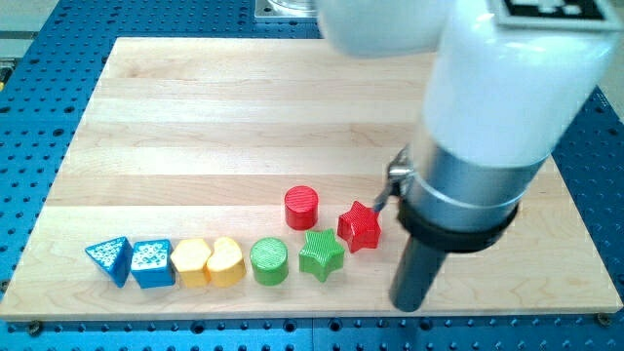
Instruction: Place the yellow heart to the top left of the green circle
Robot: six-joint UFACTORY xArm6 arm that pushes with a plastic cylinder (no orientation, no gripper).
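The yellow heart point(226, 261) lies near the view's bottom edge of the wooden board point(244, 107), just left of the green circle point(269, 260) and close beside it. My tip point(409, 305) is down at the board's bottom edge, well to the right of both, past the green star point(322, 254) and below right of the red star point(360, 225). The tip touches no block.
A row runs along the bottom: blue triangle point(110, 258), blue cube point(151, 262), yellow hexagon-like block point(191, 261), then the heart, green circle and green star. A red cylinder point(301, 207) stands above the green blocks. The arm's white body point(507, 78) covers the board's upper right.
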